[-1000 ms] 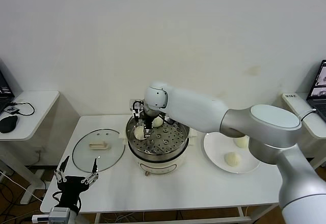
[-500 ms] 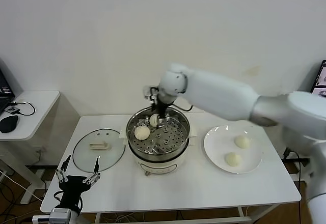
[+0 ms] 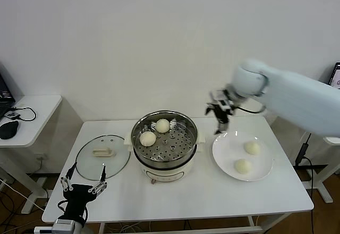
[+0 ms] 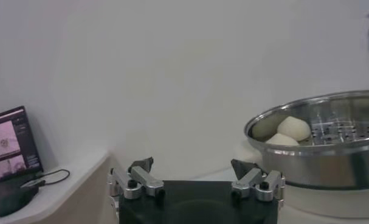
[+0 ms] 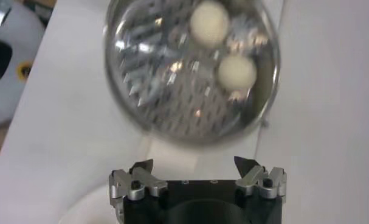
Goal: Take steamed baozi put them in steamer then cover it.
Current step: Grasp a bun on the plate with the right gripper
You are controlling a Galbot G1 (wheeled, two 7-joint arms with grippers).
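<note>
The steel steamer point(image 3: 164, 162) on its cream base stands mid-table with two cream-white baozi point(image 3: 148, 138) point(image 3: 162, 125) on its perforated tray. Both buns also show in the right wrist view point(image 5: 209, 23) point(image 5: 236, 72) and the left wrist view point(image 4: 293, 128). Two more baozi point(image 3: 252, 148) point(image 3: 243, 166) lie on the white plate point(image 3: 226, 154) to the right. My right gripper point(image 3: 220, 118) hangs open and empty in the air between steamer and plate, above the plate's far-left rim. My left gripper point(image 3: 83, 179) is open and empty, raised at the table's front-left edge.
A round glass lid point(image 3: 102, 156) with a cream handle lies flat on the table left of the steamer. A side table point(image 3: 26, 114) with a mouse and cable stands at far left. The white wall is close behind the table.
My right gripper has lifted out of the steamer, leaving a baozi at the tray's left, and swung right toward the plate. The left arm has not moved.
</note>
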